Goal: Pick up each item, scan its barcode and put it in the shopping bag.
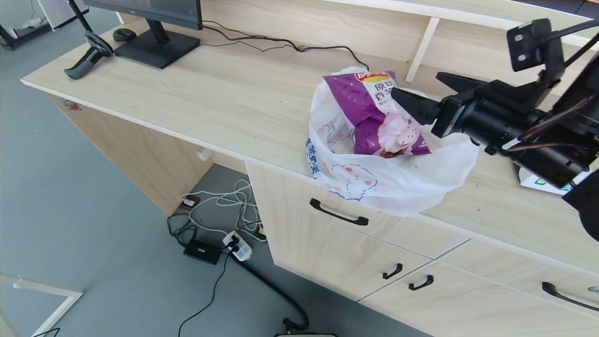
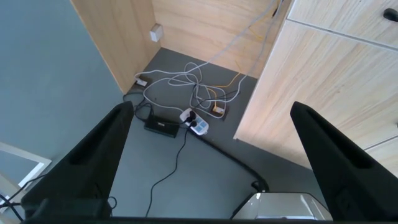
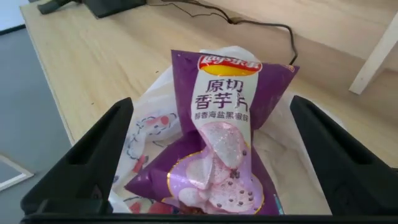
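the left gripper (image 2: 212,106) hangs over the floor, fingers spread wide, above tangled cables (image 2: 180,79) and a power strip (image 2: 198,126). on the counter (image 1: 224,93), a barcode scanner (image 1: 86,58) lies at the far left beside a monitor stand (image 1: 157,44). further right, the white shopping bag (image 1: 374,182) sits at the near edge with the purple chip bag (image 1: 369,112) standing in it, top sticking out. the right gripper (image 1: 428,93) is just right of the chips, fingers wide apart, holding nothing.
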Robot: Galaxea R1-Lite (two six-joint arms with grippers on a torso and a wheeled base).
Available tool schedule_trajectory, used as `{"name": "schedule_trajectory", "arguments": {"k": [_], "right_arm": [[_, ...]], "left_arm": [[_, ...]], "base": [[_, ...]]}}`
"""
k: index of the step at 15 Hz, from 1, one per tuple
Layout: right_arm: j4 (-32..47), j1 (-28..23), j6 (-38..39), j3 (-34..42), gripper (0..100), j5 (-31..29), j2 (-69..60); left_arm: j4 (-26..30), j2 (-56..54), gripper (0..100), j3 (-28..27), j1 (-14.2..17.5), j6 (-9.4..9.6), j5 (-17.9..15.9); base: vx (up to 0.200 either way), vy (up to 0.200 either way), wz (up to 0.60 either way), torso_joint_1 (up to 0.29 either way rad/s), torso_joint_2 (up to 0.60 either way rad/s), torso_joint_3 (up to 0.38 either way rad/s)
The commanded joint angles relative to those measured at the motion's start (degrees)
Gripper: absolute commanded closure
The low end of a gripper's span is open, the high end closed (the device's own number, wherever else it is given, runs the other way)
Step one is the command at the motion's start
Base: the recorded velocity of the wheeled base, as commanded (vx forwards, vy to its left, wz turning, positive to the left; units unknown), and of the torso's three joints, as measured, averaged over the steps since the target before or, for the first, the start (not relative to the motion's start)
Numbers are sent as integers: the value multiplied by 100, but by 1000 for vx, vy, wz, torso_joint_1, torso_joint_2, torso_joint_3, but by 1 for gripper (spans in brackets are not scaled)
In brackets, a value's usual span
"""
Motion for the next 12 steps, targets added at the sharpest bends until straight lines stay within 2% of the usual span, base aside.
{"name": "schedule_trajectory", "arguments": {"k": [1, 2, 4, 6, 12], "right_arm": [[202, 292, 80, 542, 0, 21, -1074], [562, 292, 326, 815, 0, 162, -1443], [571, 169, 387, 1052, 0, 575, -1531], [430, 55, 264, 1149, 0, 988, -1522], [360, -147, 255, 1131, 0, 1006, -1522]], "left_arm": [[-4, 6, 0, 0, 2, -5, 1], [13, -2, 0, 0, 2, -5, 1], [13, -2, 0, 0, 2, 13, 1], [13, -2, 0, 0, 2, 22, 1], [22, -2, 0, 0, 2, 13, 1]], "base": [[0, 0, 0, 0, 0, 0], [0, 0, 0, 0, 0, 0], [0, 0, 0, 0, 0, 0], [0, 0, -600, 2, 0, 2], [0, 0, -600, 5, 1, 3]]}}
